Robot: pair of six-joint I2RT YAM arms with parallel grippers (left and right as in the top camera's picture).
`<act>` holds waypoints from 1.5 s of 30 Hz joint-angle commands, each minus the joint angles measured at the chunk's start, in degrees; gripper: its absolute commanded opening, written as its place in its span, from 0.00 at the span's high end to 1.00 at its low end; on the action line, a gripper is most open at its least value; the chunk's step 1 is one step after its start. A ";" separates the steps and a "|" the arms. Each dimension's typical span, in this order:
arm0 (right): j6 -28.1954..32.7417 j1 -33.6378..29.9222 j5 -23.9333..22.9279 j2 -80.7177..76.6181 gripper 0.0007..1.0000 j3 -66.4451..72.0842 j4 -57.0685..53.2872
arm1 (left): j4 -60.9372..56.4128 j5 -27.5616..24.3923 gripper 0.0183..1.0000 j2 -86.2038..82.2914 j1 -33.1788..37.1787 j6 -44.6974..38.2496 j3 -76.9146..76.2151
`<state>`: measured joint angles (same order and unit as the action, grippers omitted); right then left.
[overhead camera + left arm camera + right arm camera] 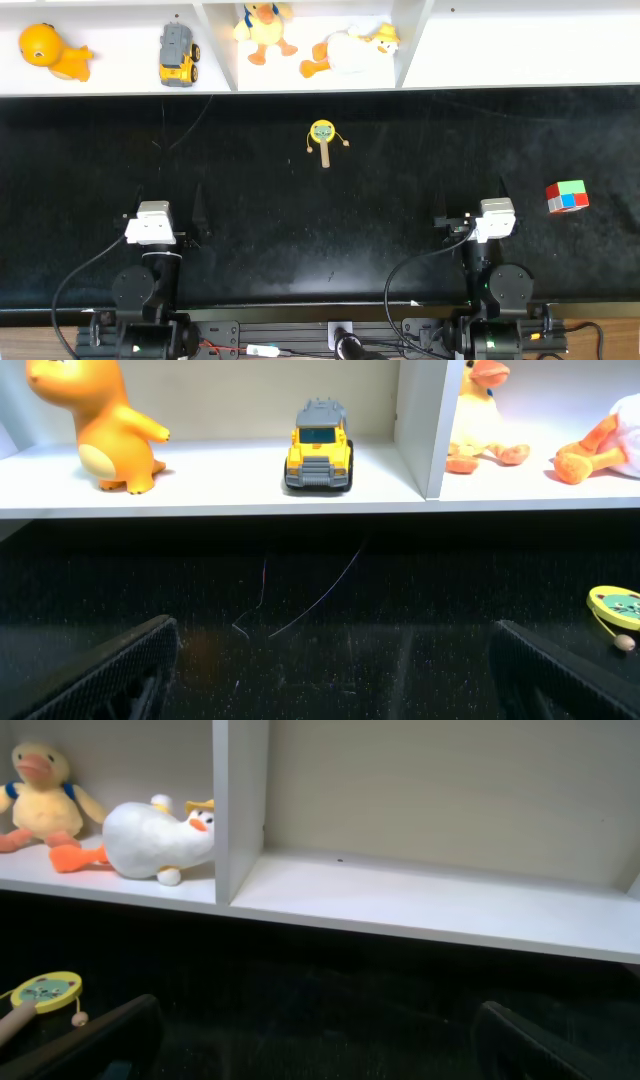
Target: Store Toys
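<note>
Shelving runs along the far edge of the black tabletop. You can place everything from the rattle drum, which lies flat on the tabletop near the middle, a little in front of the shelf, its handle pointing back toward the arm bases.

Far left of the drum and beyond it, an orange figure stands in the left compartment. A yellow truck stands in the same compartment, closer to the drum.

Your left tool is over the tabletop, left of the drum and nearer the arm bases, its fingers spread wide and holding nothing.

Just beyond the drum, in the middle compartment, a yellow plush duck sits upright slightly to the left. A white plush duck lies on its side slightly to the right, close beside the yellow one.

Your right tool is right of the drum, level with the left one, likewise released with nothing between its fingers.

Farthest right of the drum, a colour-block cube rests on the tabletop, out past the right tool and apart from it.
</note>
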<state>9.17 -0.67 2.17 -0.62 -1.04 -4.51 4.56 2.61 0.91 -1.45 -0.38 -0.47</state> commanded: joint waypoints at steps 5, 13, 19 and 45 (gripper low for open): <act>-2.49 0.33 -4.70 -1.64 0.01 -2.10 -0.59 | 0.26 -0.37 0.00 -0.74 0.15 -0.24 0.02; -12.04 5.42 -4.57 -26.47 0.00 -21.75 -13.73 | 0.24 -0.37 0.00 -0.74 0.15 -0.24 0.02; -19.74 17.14 -8.35 -48.57 0.00 -40.65 -37.27 | 0.24 -0.37 0.00 -0.74 0.15 -0.24 0.02; -51.36 43.41 -20.17 -105.24 0.00 -72.24 -36.35 | 0.24 -0.37 0.00 -0.74 0.15 -0.24 0.02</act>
<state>-41.45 42.41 -17.32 -104.36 -71.66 -40.38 4.58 2.37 0.73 -1.45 -0.38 -0.49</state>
